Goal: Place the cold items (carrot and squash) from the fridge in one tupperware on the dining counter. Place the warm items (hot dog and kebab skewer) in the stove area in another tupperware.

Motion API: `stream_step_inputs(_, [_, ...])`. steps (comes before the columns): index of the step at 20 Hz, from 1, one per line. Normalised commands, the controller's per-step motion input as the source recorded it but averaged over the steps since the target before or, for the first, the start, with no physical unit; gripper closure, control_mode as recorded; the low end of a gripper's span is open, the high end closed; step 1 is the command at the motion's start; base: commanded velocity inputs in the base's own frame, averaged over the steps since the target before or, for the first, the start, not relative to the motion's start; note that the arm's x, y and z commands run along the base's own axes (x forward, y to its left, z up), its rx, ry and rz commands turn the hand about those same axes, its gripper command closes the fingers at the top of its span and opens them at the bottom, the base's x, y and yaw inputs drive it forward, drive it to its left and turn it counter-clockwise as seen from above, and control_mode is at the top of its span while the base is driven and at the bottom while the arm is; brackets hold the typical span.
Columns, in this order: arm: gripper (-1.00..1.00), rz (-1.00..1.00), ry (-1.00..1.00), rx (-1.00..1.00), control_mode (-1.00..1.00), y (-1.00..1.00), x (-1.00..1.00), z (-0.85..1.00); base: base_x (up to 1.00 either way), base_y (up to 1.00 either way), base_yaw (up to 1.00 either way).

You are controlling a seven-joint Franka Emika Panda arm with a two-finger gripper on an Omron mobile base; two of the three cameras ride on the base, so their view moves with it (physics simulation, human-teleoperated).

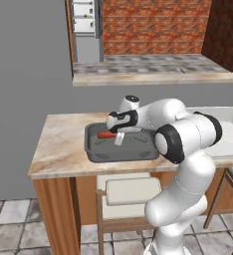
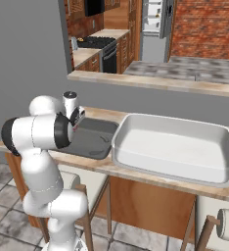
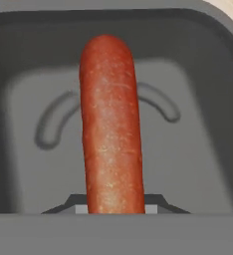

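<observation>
- Tabletop (image 1: 58, 149): beige marble slab on a wood base, grey wall behind it, grey tiled floor below, stools tucked under the overhang.
- Left to right on the tabletop in the left base view: bare marble, then dark grey tupperware (image 1: 101, 152), then light grey tupperware (image 1: 228, 134) at the right edge, just beside the dark one.
- Right base view: dark grey tupperware (image 2: 94, 139) sits left of the much larger light grey tupperware (image 2: 136, 157), rims touching or nearly so, cannot tell which.
- Room behind: raised ledge above the tabletop, red brick wall, fridge (image 1: 86, 25) at the back; stove (image 2: 94, 44) and wood cabinets upper left in the right base view.
- Hidden/cut off: light grey tupperware is cropped by the frame edge in the left base view; the arm covers the right part of the dark tupperware there, and its left part in the right base view.
- Hot dog (image 1: 106, 135): a small red sliver in the left base view, over the dark tupperware's interior.
- Tool (image 1: 119, 139): hangs over the dark grey tupperware, jaws drawn in tight on the hot dog (image 3: 111, 134).
- Hand view: hot dog runs straight away from the fingertips (image 3: 153, 205), its near end clamped, dark tupperware floor (image 3: 188, 164) behind it; whether its far end touches the floor is unclear.
</observation>
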Motion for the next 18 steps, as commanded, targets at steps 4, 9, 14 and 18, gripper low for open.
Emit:
stream_step_inputs(4, [1.0, 0.0, 0.0, -0.05, -1.0, 0.37, 0.27, -0.71, 0.0, 0.0, 0.0])
stream_step_inputs(9, [1.0, 0.0, 0.0, -0.05, -1.0, 0.27, 0.15, -0.7, 0.0, 0.0, 0.0])
stream_step_inputs(14, [1.0, 0.0, 0.0, 0.0, -1.0, 0.02, 0.1, -0.41, 0.0, 0.0, 0.0])
stream_step_inputs(18, [-1.0, -0.02, -0.04, 0.0, -1.0, 0.0, 0.02, -0.07, 0.0, 0.0, 0.0])
